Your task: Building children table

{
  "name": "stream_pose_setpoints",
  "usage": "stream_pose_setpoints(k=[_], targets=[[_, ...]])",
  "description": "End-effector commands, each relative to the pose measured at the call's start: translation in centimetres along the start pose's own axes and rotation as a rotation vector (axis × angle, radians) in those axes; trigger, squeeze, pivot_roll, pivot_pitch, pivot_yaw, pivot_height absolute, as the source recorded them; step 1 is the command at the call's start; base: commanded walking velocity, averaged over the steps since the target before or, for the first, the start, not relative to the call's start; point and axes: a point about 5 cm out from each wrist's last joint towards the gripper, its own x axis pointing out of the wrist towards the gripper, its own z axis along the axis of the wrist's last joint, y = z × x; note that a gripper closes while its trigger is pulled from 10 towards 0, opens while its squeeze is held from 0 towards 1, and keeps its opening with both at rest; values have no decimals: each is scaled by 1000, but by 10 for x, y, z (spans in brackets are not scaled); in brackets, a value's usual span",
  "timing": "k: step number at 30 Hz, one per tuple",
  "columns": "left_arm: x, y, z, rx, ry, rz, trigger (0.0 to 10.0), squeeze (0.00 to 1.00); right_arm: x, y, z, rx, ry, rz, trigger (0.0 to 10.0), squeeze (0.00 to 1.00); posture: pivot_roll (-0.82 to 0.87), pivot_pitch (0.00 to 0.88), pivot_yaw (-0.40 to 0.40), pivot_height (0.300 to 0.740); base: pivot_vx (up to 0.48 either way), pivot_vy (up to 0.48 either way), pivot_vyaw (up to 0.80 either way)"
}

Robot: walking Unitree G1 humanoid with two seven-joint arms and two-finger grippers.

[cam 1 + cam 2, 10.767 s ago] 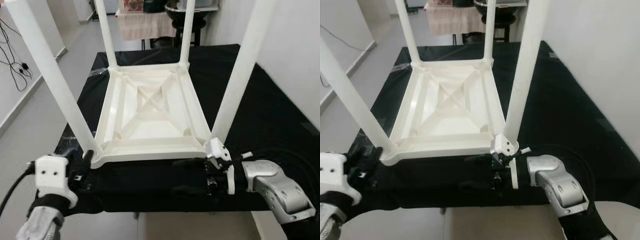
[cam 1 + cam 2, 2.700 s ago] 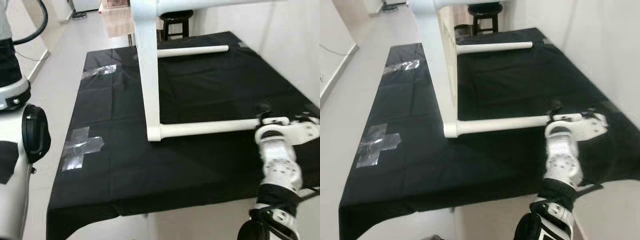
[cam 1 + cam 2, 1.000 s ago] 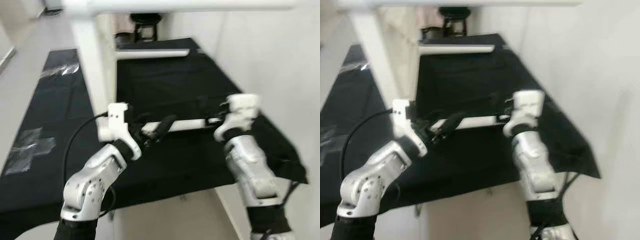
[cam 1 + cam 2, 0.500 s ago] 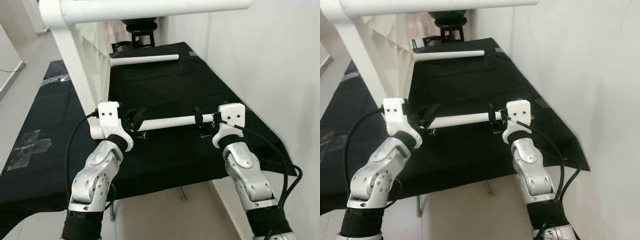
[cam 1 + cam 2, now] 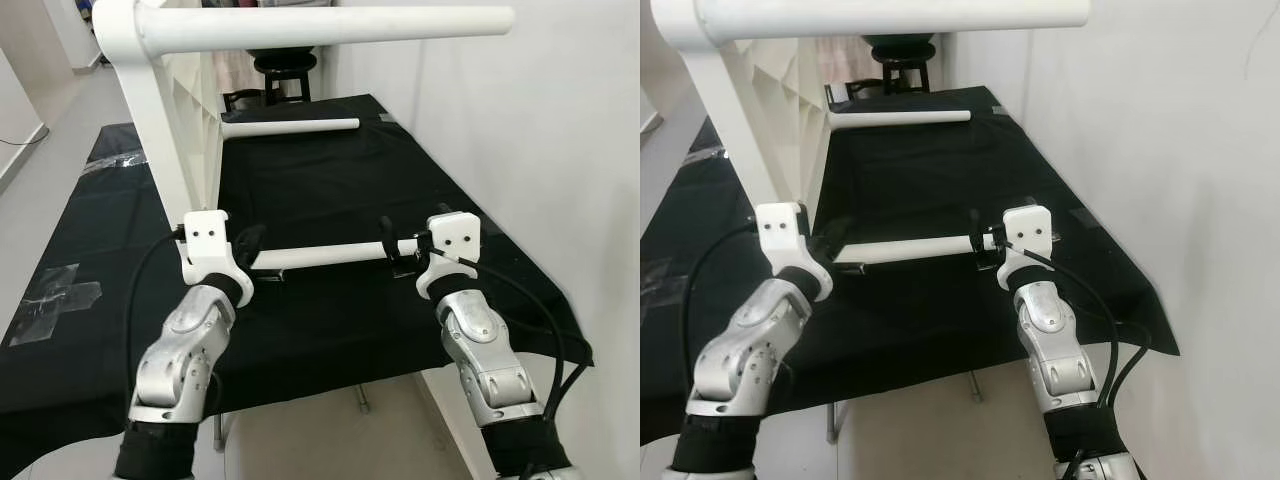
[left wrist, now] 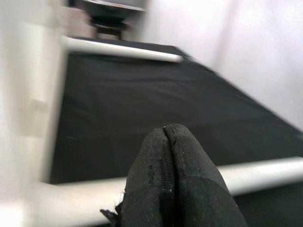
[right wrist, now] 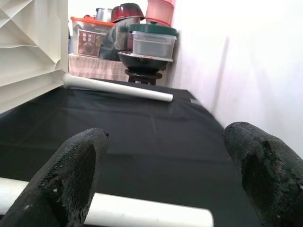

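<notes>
The white table (image 5: 180,130) lies on its side; left gripper (image 5: 248,246) pinched together just above its near leg (image 5: 320,254); right gripper (image 7: 165,182) spread wide astride it.

Home room: stacked food containers (image 7: 154,35), bowl on stool (image 7: 144,61), white walls (image 5: 540,110)

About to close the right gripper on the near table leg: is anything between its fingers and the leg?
Nothing visible. The right gripper is open, its fingers straddling the near leg near its free end.
</notes>
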Motion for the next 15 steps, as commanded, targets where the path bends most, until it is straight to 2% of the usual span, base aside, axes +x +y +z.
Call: stream_pose_setpoints(k=[1,2,4,5,11,14,15], targets=[[0,9,-3,11,25,43,0,0,4,1,12,-18,-58,15,10000,0,-1,48,27,740,0,0,0],[0,10,-2,9,23,43,2784,0,5,1,14,-21,-68,18,10000,0,-1,48,27,740,0,0,0],[0,11,-2,6,20,42,2784,0,5,1,15,-24,-74,20,10000,0,-1,48,27,740,0,0,0],[0,12,-6,17,46,48,10000,0,8,2,22,-31,-104,36,10000,0,-4,42,29,740,0,0,0],[1,11,-7,33,51,51,10000,0,8,7,30,-48,-132,82,10000,0,-12,37,33,740,0,0,0],[0,12,-5,40,49,59,10000,0,5,10,30,-71,-137,104,10000,0,-13,37,32,740,251,0,800],[-1,13,-5,41,51,62,10000,0,5,10,29,-56,-132,100,10000,0,-13,38,32,740,270,0,0]])
